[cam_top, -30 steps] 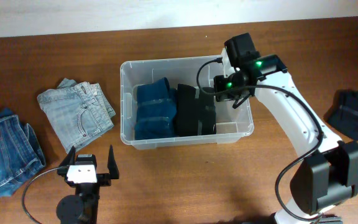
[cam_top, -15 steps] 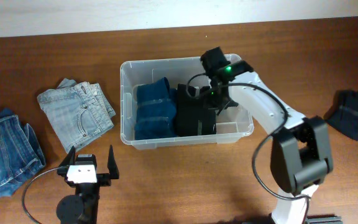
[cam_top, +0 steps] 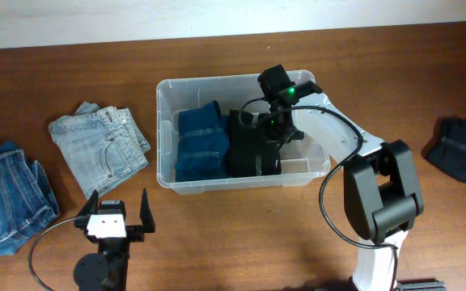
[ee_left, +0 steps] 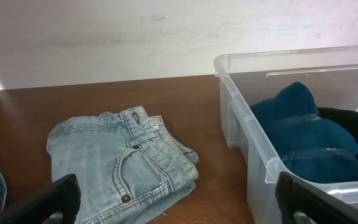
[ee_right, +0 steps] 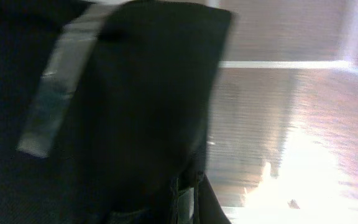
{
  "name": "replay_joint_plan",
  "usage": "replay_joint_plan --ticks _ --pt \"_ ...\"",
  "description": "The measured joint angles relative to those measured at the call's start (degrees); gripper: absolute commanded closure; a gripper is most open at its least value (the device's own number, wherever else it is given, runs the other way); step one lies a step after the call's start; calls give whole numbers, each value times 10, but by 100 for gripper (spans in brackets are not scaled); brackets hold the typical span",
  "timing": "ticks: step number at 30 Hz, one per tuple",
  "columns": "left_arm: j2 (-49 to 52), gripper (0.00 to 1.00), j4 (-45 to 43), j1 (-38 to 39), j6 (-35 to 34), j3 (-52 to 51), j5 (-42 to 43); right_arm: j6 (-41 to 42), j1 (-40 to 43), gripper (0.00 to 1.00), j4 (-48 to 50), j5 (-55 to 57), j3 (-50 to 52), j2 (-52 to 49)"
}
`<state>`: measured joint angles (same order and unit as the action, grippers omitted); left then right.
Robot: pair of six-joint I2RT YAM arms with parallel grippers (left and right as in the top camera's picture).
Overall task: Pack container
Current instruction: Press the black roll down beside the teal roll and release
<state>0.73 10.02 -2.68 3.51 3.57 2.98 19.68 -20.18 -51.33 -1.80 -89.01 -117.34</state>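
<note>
A brown wooden table (cam_top: 241, 234) is filling most of the overhead view, with a pale wall (cam_top: 136, 20) running along the top edge. The container (cam_top: 165, 137) is sitting at the centre of the table, holding a folded teal garment (cam_top: 201, 141) in its left half and a black garment (cam_top: 249, 149) beside it. The right end effector (cam_top: 271, 132) is hanging inside the container over the black garment; it is clenched. The left end effector (cam_top: 120, 196) is resting at lower left, fingers spread and released. The overhead view is showing the darker jeans (cam_top: 6, 198) at the far left and a dark garment (cam_top: 458, 147) at the right edge. The left wrist view is showing the light jeans (ee_left: 123, 162) and the container's rim from the side. The right wrist view is giving only blurred black fabric against clear plastic.
</note>
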Motion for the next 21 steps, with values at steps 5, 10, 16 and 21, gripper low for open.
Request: replay_joint_plan --ticks 5,10,16,21 --pt "0 0 0 0 0 0 0 -54 1 96 -1 -35 0 0" --pt "0 0 0 0 0 0 0 -78 1 96 -9 -30 0 0" --pt "0 0 0 0 0 0 0 -84 1 96 -21 3 -5 0" --pt "0 0 0 0 0 0 0 -64 1 96 -18 57 -6 0"
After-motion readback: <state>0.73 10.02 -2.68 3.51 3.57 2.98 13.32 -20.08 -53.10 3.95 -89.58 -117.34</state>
